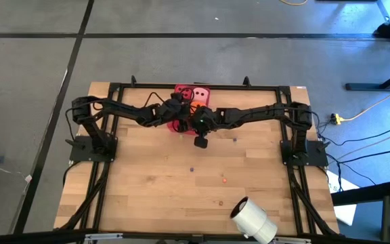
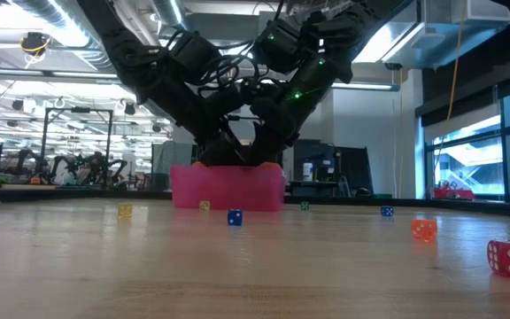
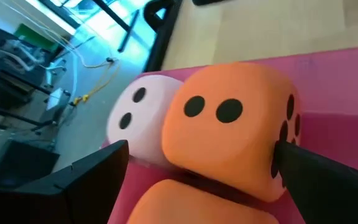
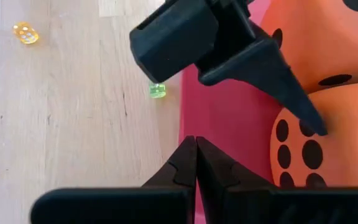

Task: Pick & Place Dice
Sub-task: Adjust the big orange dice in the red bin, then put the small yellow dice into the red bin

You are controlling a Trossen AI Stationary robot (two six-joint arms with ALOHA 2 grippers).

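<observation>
Orange die (image 3: 229, 146) between your left gripper's (image 3: 197, 180) spread fingers, in the red tray (image 1: 179, 126)
Pale pink die (image 3: 138, 121) touches it, second orange die (image 4: 328, 146) beneath; your right gripper (image 4: 196, 163), fingers pressed together and empty, hovers at the tray's edge; white roll (image 1: 254, 220) well apart

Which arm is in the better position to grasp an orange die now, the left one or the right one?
Probably the left. Its pincer is open, with fingers on both sides of the upper orange die on the pink tray. The right pincer is shut, beside the dice.
</observation>
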